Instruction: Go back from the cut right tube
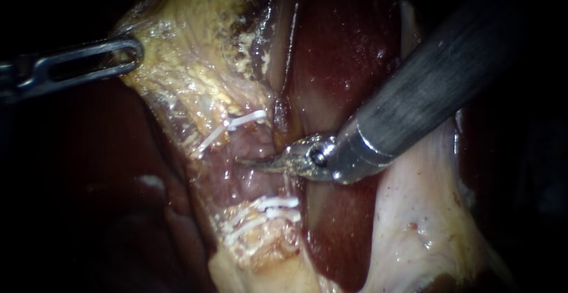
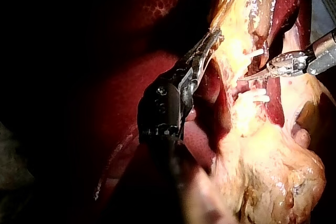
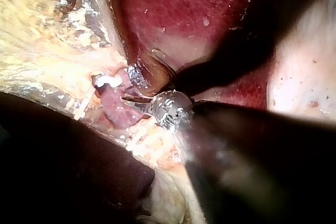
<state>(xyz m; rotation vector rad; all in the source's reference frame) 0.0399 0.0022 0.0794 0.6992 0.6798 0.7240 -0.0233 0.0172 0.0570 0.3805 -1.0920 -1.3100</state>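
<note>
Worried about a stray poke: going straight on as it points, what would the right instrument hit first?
Probably the pink tissue between the white clips; depth is unclear.

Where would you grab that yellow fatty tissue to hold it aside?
Grip the fatty tissue at its thin outer edge, coming from the left: it lies free and flat there, away from the clips, and the left instrument holds it just so.

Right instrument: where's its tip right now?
Endoscope view, centre: the right instrument comes in from the upper right, its tip at the pink tissue between the upper clip and the lower clips.
</note>
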